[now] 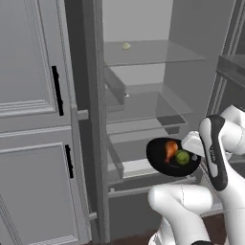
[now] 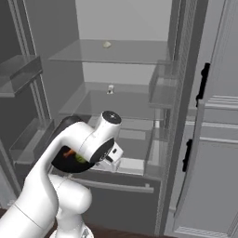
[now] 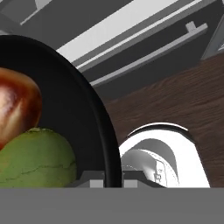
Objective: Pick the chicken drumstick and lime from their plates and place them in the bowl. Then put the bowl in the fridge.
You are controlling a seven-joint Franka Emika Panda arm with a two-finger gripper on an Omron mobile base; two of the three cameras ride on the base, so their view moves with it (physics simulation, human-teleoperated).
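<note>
My gripper [image 1: 193, 155] is shut on the right rim of the glossy black bowl [image 1: 157, 158] and holds it in the air before the lower part of the open fridge [image 1: 143, 110]. Inside the bowl lie the orange-brown chicken drumstick [image 1: 171, 149] and the green lime [image 1: 182, 157], side by side. In the right base view my arm covers most of the bowl [image 2: 61, 163]; the drumstick [image 2: 69, 152] and lime [image 2: 80, 159] peek out. In the hand view the gripper [image 3: 113, 177] pinches the bowl's rim [image 3: 105, 131], with the drumstick [image 3: 17, 105] and lime [image 3: 35, 157] close by. The plates are out of view.
Glass shelves [image 1: 153, 52] span the pale interior; a small pale item [image 1: 126, 46] rests on the upper one. Door bins [image 2: 18, 69] stand at the left in the right base view. Grey panelled cabinets [image 1: 28, 119] with black handles flank the fridge. Dark wood floor [image 3: 175, 96] lies below.
</note>
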